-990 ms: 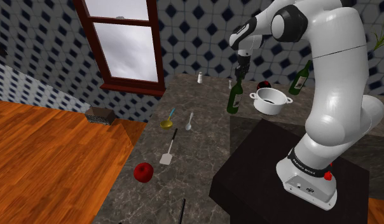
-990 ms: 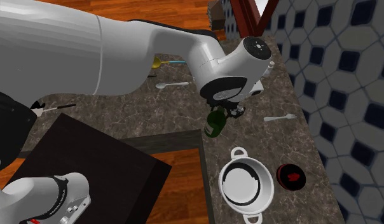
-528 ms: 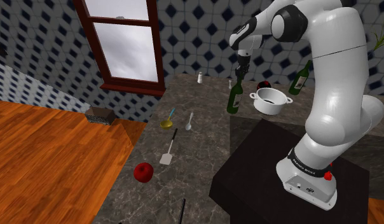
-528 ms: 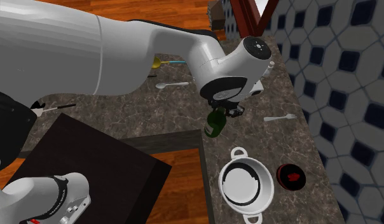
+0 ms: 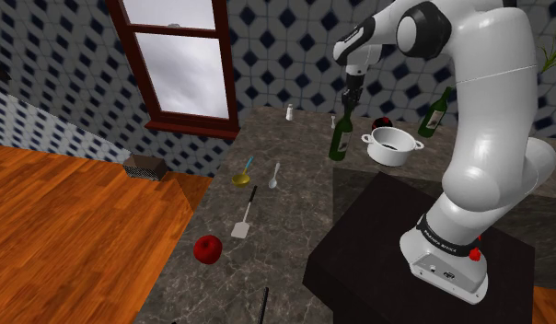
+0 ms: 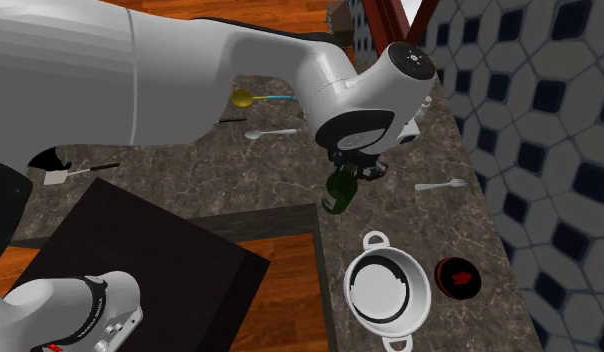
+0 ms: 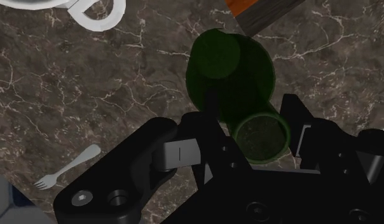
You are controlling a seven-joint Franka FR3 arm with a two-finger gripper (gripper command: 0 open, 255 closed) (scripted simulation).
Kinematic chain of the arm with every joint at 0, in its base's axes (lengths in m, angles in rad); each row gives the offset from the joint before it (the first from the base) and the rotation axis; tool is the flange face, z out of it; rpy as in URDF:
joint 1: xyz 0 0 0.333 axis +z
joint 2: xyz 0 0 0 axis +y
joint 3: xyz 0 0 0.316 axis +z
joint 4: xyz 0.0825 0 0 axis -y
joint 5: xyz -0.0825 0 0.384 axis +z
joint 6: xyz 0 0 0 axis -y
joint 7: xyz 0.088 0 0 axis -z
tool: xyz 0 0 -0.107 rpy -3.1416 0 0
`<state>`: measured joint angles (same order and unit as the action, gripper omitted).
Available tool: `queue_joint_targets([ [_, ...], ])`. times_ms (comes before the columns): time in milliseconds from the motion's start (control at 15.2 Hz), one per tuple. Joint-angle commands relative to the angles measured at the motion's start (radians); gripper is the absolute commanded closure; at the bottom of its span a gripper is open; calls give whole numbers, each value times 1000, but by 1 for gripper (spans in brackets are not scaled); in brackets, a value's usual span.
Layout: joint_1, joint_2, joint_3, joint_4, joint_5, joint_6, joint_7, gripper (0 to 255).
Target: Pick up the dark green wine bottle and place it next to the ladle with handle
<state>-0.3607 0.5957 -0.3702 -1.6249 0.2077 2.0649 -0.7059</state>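
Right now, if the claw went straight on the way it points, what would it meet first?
The claw points straight down and is shut on the neck of the bottle, so the bottle's own body comes first. Carried along, the bottle's base would meet the counter; whether a gap lies between them is unclear.

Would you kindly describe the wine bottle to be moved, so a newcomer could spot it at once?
On the dark veined counter sits a white two-handled pot. The dark green bottle is just left of it in the shoulder view. Unlike the other green bottle right of the pot, its neck is in the black claw.
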Motion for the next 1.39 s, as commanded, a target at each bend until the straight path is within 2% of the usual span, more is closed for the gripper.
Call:
queue_joint_targets([
  [0, 1, -13, -4, 8, -5, -20, 2, 255],
  [1122, 10, -103, -25, 97, -42, -194, 22, 255],
  [1320, 52, -95, -8, 114, -41, -202, 81, 255],
])
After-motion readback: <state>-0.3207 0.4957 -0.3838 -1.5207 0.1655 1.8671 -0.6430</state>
